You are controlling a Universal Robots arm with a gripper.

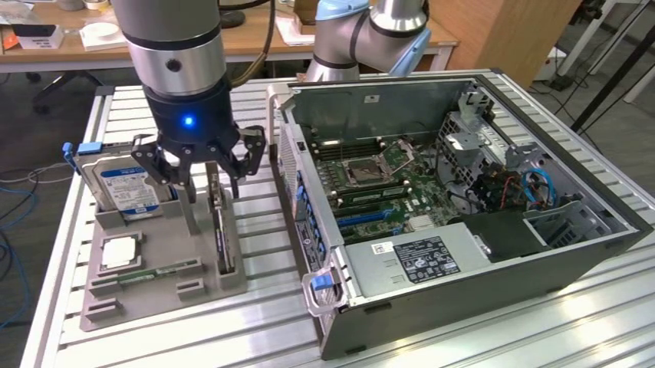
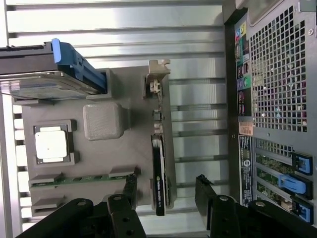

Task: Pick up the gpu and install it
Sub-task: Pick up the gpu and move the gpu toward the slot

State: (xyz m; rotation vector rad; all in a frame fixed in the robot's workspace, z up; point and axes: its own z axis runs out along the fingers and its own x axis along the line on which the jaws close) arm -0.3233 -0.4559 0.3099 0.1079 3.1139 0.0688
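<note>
The gpu [image 1: 219, 230] is a thin dark card standing on edge in a slot of the grey holder tray [image 1: 153, 295], with its silver bracket toward the far end. My gripper [image 1: 205, 180] hangs open just above the card's far half, touching nothing. In the wrist view the gpu [image 2: 158, 168] runs edge-on between the two dark fingers [image 2: 131, 187], which stand apart on either side of it around the gripper's midpoint [image 2: 167, 191]. Its bracket [image 2: 157, 74] lies at the far end of the slot. The open computer case [image 1: 461, 192] lies at the exterior view's right, its motherboard [image 1: 373, 180] exposed.
In the tray, a hard drive [image 1: 128, 188] with a blue-white label stands upright beside a grey post [image 2: 102, 120]. A square processor [image 1: 121, 251] and a narrow memory stick [image 1: 153, 272] lie flat nearer the front. The case's perforated rear panel [image 2: 280, 84] is close beside the tray.
</note>
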